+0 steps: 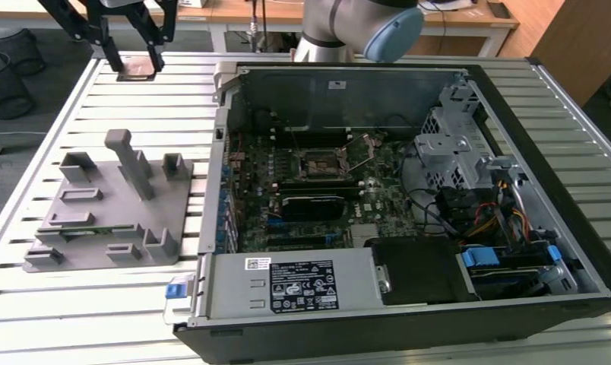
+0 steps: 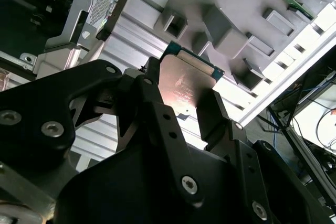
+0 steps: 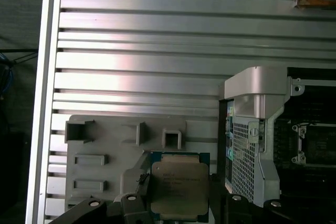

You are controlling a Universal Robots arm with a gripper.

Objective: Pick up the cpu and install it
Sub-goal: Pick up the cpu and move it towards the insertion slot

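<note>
Your gripper [image 1: 135,61] is clamped on the cpu [image 3: 180,184], held by 2 opposite edges over the tabletop [image 1: 102,304] beyond the grey fixture [image 1: 113,205]. Pickup looks done; installing remains. The socket [image 1: 321,163] sits well apart inside the case, so keep the chip level and square.

A counter [image 1: 93,312] of ribbed, pale aluminium slats spans the exterior view and catches soft overhead light. Dark grey floor [image 1: 7,175] lies beyond its edge at nine o'clock. Two black wire-mesh bins [image 1: 4,87] stand on that floor at ten o'clock. A wooden desk [image 1: 468,26] runs from ten to one o'clock, with a brown wooden panel [image 1: 574,46] at two o'clock.
</note>
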